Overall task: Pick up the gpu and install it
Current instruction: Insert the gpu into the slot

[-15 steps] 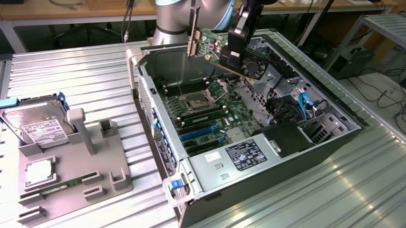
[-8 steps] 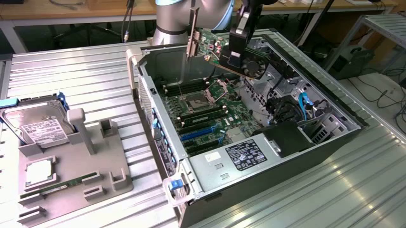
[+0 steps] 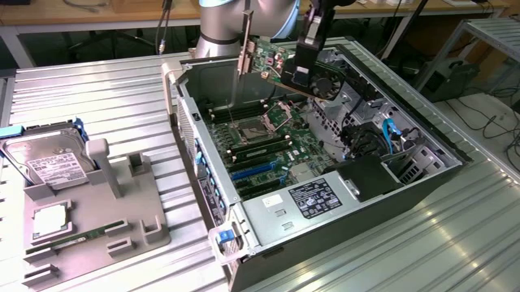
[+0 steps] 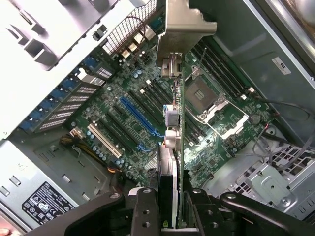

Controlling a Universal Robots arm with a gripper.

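The gpu [image 3: 281, 67] hangs in the air above the open computer case [image 3: 422, 182], over its far end. Its green board faces the exterior view's left, its black fan cooler [image 3: 327, 82] faces right, and its silver bracket [image 3: 243, 58] stands upright at the left. My gripper [image 3: 305, 64] is shut on the card from above. In the wrist view the gpu [image 4: 177, 123] runs edge-on away from the fingers [image 4: 145, 209], with the bracket [image 4: 184, 22] at its far end. Below it lies the motherboard [image 4: 118, 98] with a long blue slot [image 4: 138, 115].
A power supply [image 3: 309, 198] fills the case's near corner, with cables and a black bay [image 3: 374, 170] to the exterior view's right. Outside the case, a grey fixture [image 3: 106, 213] holds a hard drive [image 3: 49, 161], a processor [image 3: 50, 219] and a RAM stick [image 3: 73, 240].
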